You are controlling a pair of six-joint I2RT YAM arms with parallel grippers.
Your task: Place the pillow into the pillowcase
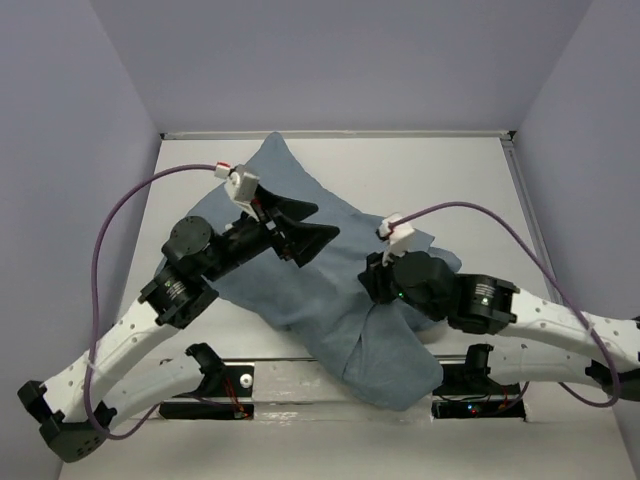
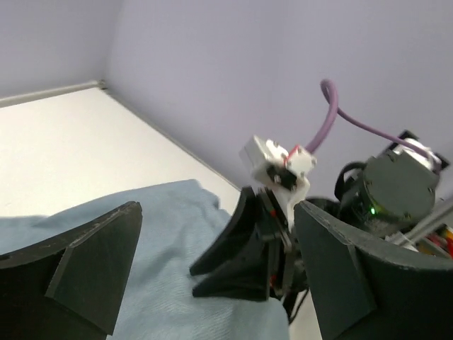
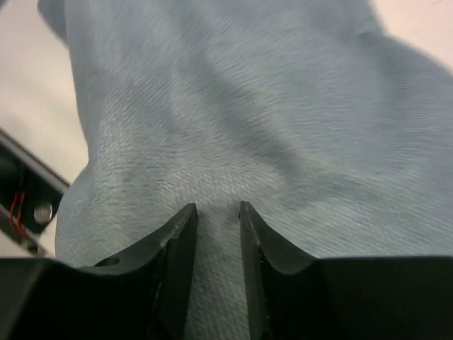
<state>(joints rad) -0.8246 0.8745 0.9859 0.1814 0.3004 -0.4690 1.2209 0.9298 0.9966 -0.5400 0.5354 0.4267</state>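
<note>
Pillowcase: the dusty blue-grey cloth pillowcase (image 1: 310,295) (image 2: 163,227) (image 3: 283,106) lies slantwise across the middle of the top view. It runs from a pointed corner at upper centre down to the near edge at lower right, and looks flat in the middle.
Pillow: no white stuffed cushion can be told apart from the white table (image 1: 450,170).
Left gripper (image 1: 305,228) (image 2: 216,212): black fingers spread wide, holding nothing, poised over the upper left part of the cloth.
Right gripper (image 1: 372,280) (image 2: 193,281) (image 3: 216,209): fingers drawn close with only a narrow gap, poised above the cloth right of centre, holding nothing.
Spacing: the two grippers face each other, near but apart.
Cables: a purple cable (image 1: 110,230) loops from each wrist.
</note>
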